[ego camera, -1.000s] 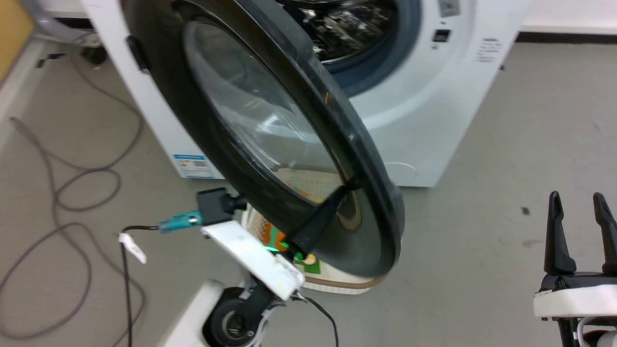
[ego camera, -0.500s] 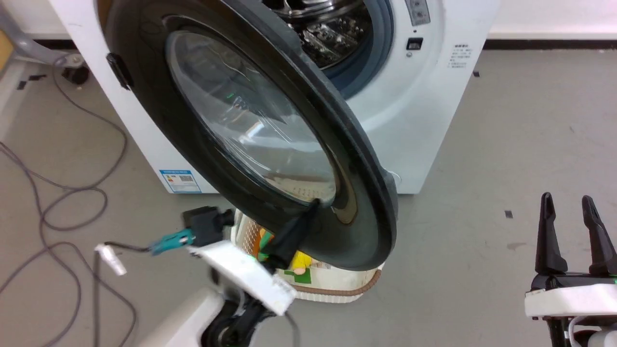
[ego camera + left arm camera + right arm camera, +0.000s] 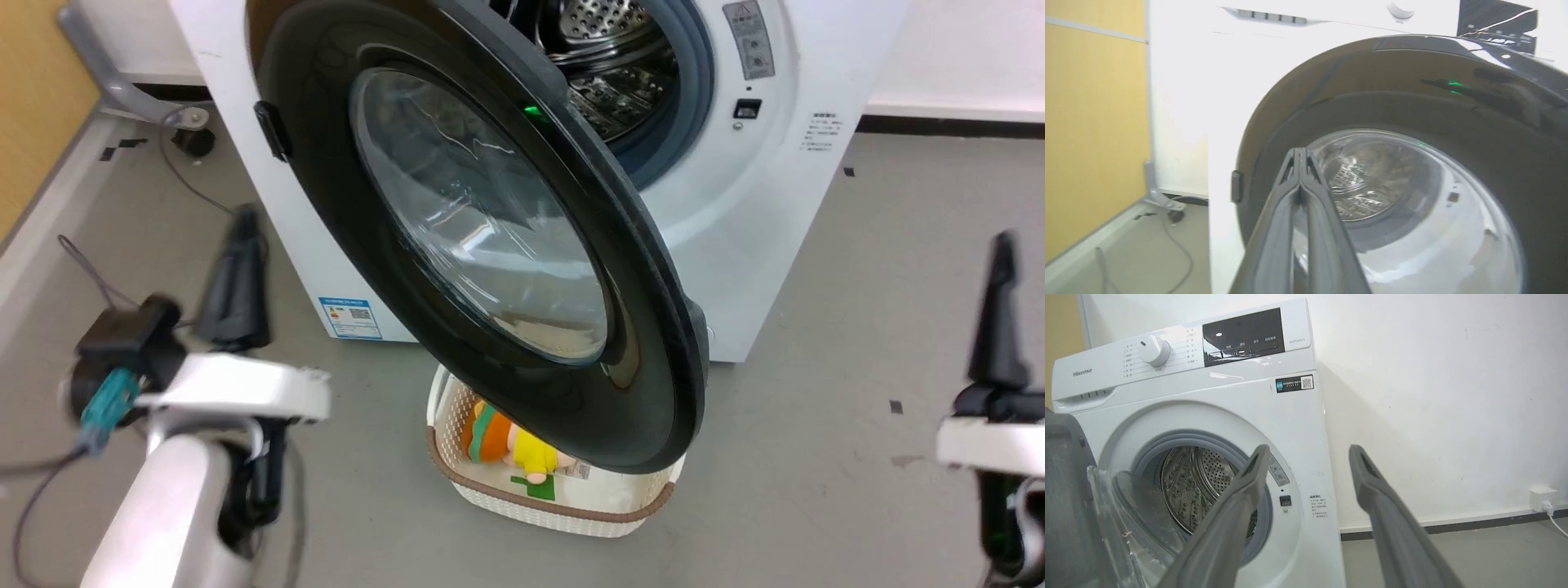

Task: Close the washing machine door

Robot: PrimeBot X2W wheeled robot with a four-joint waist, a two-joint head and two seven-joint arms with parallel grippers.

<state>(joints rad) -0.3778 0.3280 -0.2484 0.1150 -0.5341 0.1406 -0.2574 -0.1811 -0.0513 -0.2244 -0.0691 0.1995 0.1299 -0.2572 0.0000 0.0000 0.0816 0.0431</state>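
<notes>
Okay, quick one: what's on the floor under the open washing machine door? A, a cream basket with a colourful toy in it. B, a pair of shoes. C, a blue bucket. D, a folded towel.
A: a cream basket holding an orange and yellow toy sits on the floor below the lower edge of the open door.

On the washing machine (image 3: 1306, 428), the Hisense logo (image 3: 1082, 372) stands at the left of the control strip. The print on the black sticker (image 3: 1294, 384) with a QR code, the grey warning-triangle label (image 3: 749, 37) and the blue label (image 3: 349, 317) is too small to read.
</notes>
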